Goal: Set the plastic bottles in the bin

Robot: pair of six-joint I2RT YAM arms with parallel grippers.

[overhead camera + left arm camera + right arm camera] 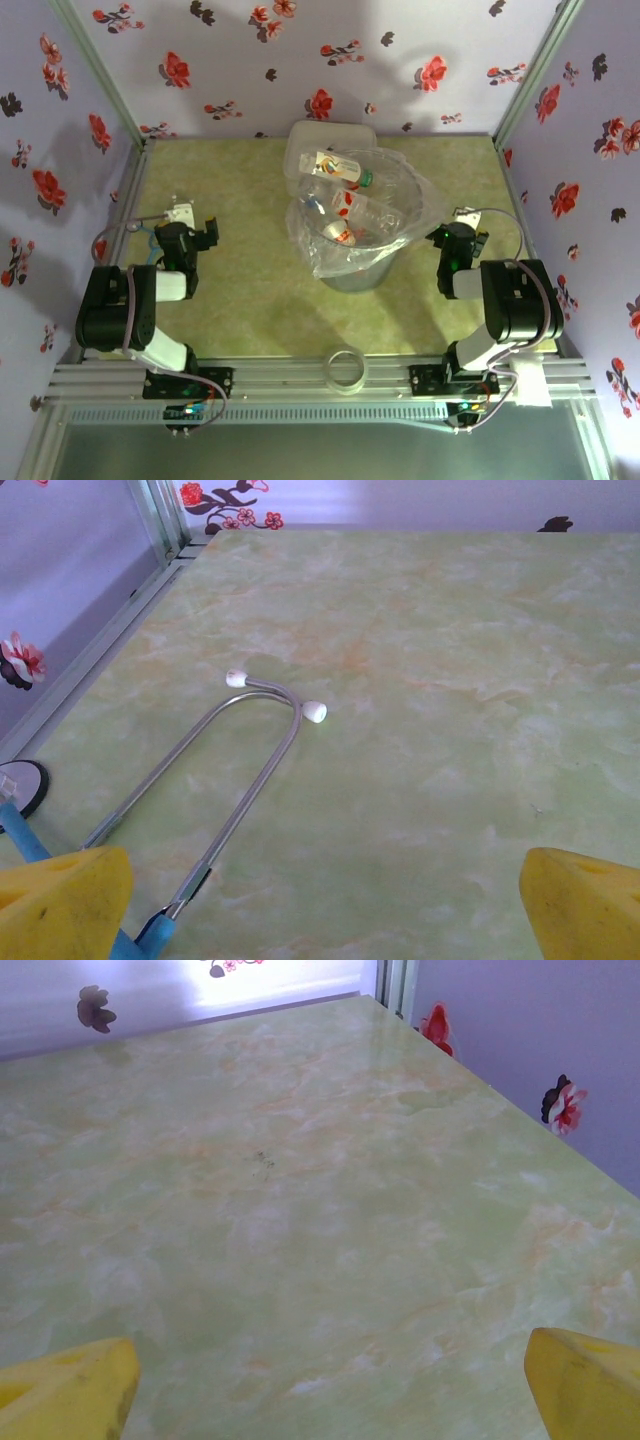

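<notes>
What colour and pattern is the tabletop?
The tabletop is pale green marble with faint orange veins; right wrist view.

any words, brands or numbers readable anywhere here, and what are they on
None can be read.
The small clear plastic bottles in the large round clear bin carry coloured print that is too small and blurred to read.
The flowered purple walls carry only a pattern, no text.

Pale green marbled table (pixel 250 310)
</notes>
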